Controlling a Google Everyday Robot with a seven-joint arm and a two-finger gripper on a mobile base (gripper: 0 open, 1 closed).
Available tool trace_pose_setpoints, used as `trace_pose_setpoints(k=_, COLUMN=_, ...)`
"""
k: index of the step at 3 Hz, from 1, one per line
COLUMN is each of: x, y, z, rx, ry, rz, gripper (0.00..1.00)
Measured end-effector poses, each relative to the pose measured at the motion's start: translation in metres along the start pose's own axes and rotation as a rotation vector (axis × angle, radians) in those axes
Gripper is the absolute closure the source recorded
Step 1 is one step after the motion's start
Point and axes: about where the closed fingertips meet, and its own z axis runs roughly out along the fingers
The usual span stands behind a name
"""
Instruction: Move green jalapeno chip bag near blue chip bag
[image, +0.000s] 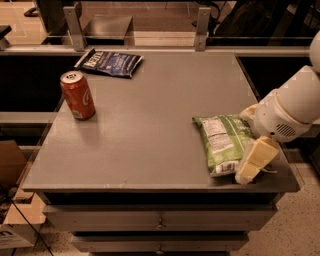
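Observation:
The green jalapeno chip bag (224, 142) lies on the grey table (150, 125) near its front right corner, white label panel up. The blue chip bag (110, 62) lies flat at the far left corner of the table. My gripper (252, 165) comes in from the right, its cream fingers (256, 160) pointing down over the right edge of the green bag, touching or overlapping it. The white arm (292, 107) rises behind it to the right.
A red soda can (77, 95) stands upright on the left side of the table, in front of the blue bag. A railing with metal posts (201, 22) runs behind the table. Drawers are below the front edge, cardboard boxes (12, 220) on the floor at left.

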Motion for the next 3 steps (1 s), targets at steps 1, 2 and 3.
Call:
trace_pose_setpoints(k=1, x=-0.006, y=-0.005, z=0.009, rx=-0.014, ry=-0.014, rz=-0.005, gripper=0.17)
trace_pose_setpoints(k=2, x=-0.016, y=-0.010, z=0.003, rx=0.004, ry=-0.029, rz=-0.022, gripper=0.41)
trace_pose_setpoints(k=3, x=-0.024, y=-0.012, z=-0.001, rx=0.012, ry=-0.036, rz=-0.038, gripper=0.64)
